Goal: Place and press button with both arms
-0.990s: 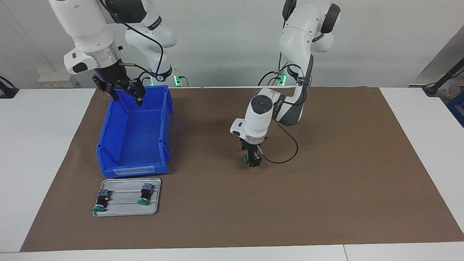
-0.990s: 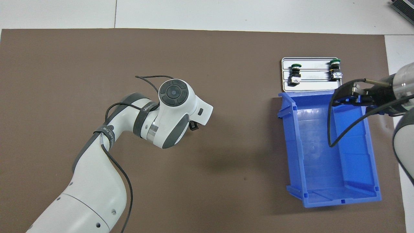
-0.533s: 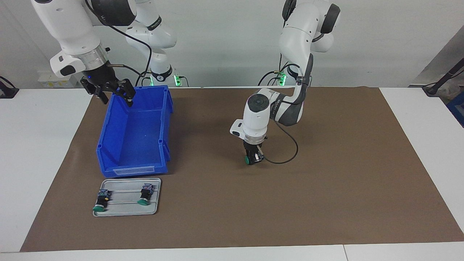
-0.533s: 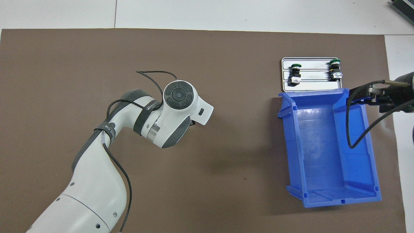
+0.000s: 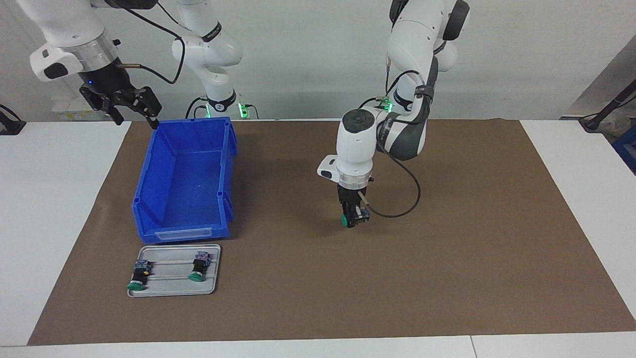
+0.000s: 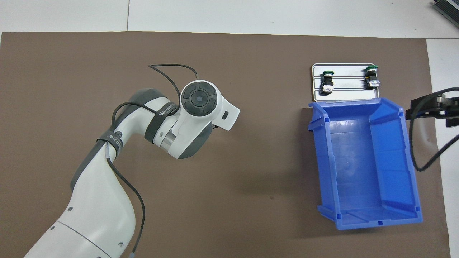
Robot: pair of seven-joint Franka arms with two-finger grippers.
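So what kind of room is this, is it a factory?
Probably a robot lab or test bench, not a factory. Two white arms are fixed at a table covered by a brown mat. On it sit a blue bin and a small metal tray holding push buttons, like practice pieces.

Your button (image 5: 348, 219): green cap, black body, bluish base; tipped sideways in your left gripper (image 5: 354, 219), low over the brown mat's middle.

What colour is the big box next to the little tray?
The box is bright blue, clearest in the overhead view.
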